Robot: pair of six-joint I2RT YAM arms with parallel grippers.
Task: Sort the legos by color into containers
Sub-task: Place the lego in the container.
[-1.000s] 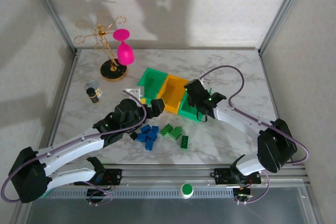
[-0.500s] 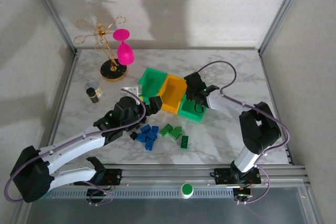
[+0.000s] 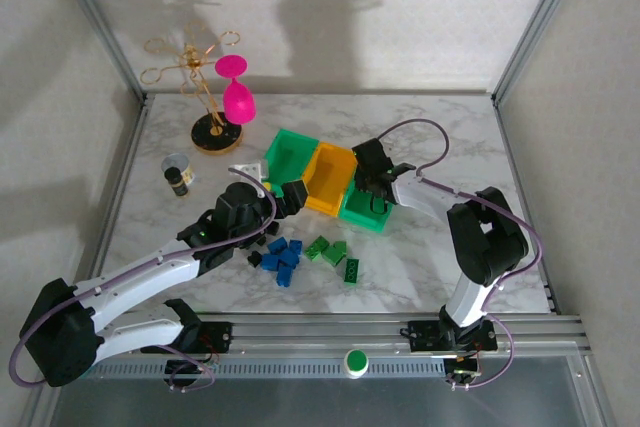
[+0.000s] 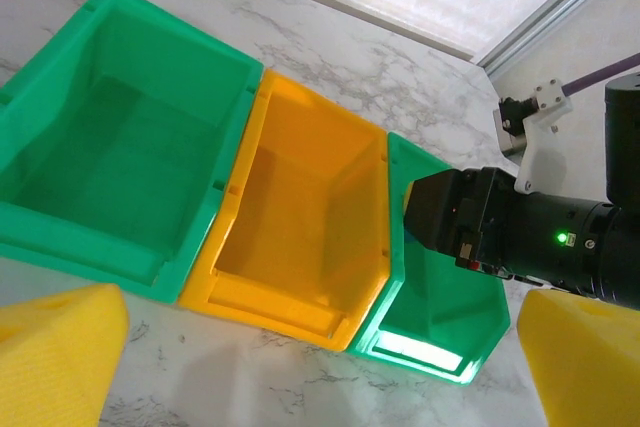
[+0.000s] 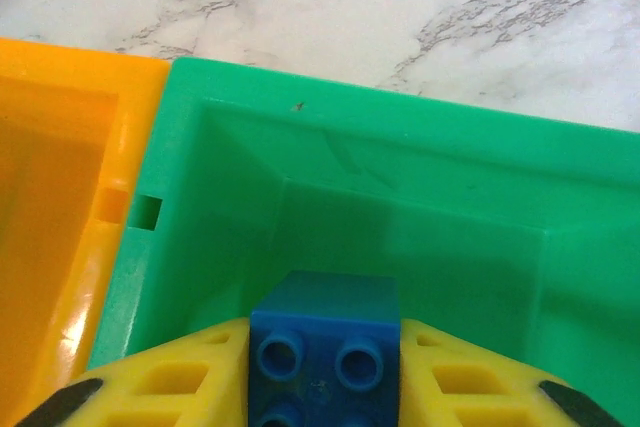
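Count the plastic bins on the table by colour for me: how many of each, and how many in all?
Green bins: 2
Yellow-orange bin: 1
Total: 3 bins

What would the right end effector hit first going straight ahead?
The right end effector points into the green bin; its blue brick would probably touch the bin floor first, though depth is unclear.
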